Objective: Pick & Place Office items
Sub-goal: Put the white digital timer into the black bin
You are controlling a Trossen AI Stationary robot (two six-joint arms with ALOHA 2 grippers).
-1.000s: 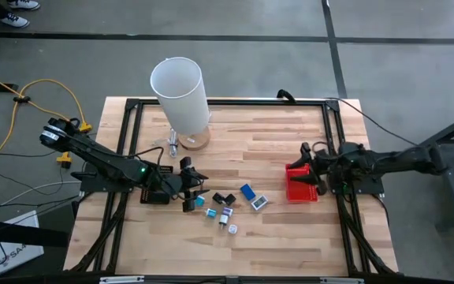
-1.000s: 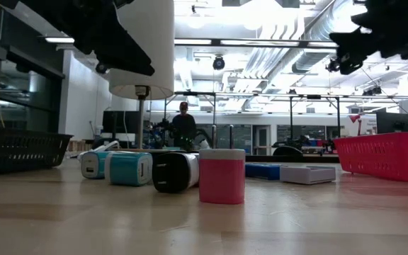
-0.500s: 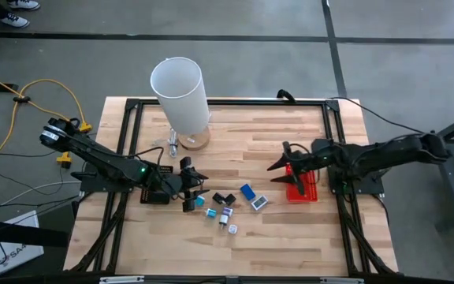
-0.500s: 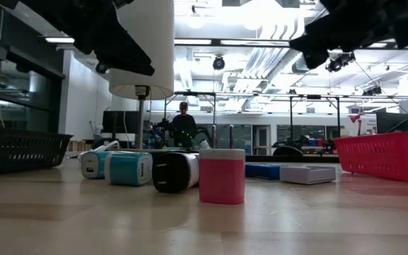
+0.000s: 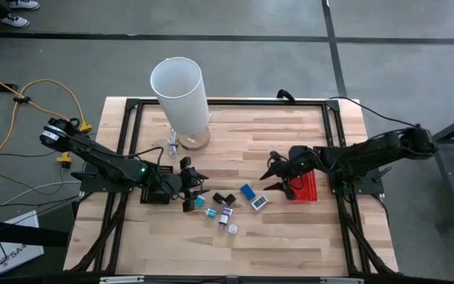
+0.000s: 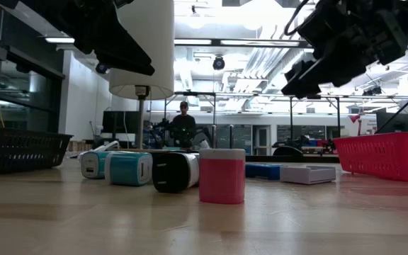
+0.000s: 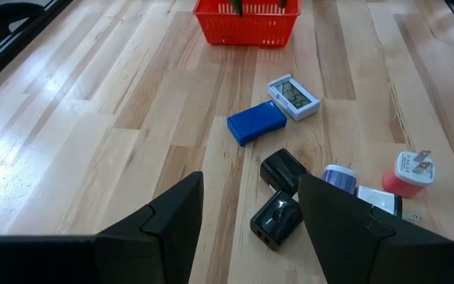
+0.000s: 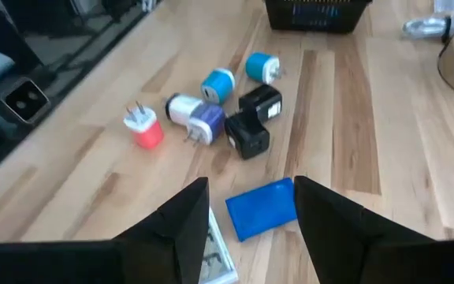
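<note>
Currently the right hand (image 5: 273, 175) hovers above the wooden worktop (image 5: 251, 134), fingers parted and empty, just beside the red mesh basket (image 5: 304, 188) near the right edge. Just ahead of its fingertips lie a flat blue rectangular block (image 8: 263, 207) and a small white display unit (image 5: 259, 203). The remaining small plug-shaped office items (image 5: 221, 209) cluster near the worktop's middle. The left hand (image 5: 191, 189) waits beside that cluster, fingers parted, holding nothing.
</note>
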